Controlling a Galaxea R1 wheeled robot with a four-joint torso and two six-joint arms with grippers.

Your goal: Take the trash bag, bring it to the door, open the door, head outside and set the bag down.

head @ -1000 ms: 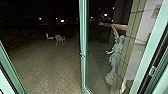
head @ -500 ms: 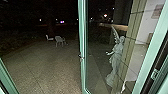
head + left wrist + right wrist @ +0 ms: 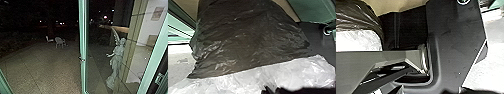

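One dark trash bag (image 3: 248, 37) hides its contents.

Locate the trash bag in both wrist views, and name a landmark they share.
Left wrist view: trash bag across the middle, against pale crinkled plastic.
Right wrist view: trash bag at the picture's edge, partly cut off.
Shared landmark: the robot's dark plate with a round fitting.

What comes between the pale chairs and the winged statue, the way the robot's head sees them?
In the head view, the green upright edge of the door, with its small handle, comes between the chairs and the statue.
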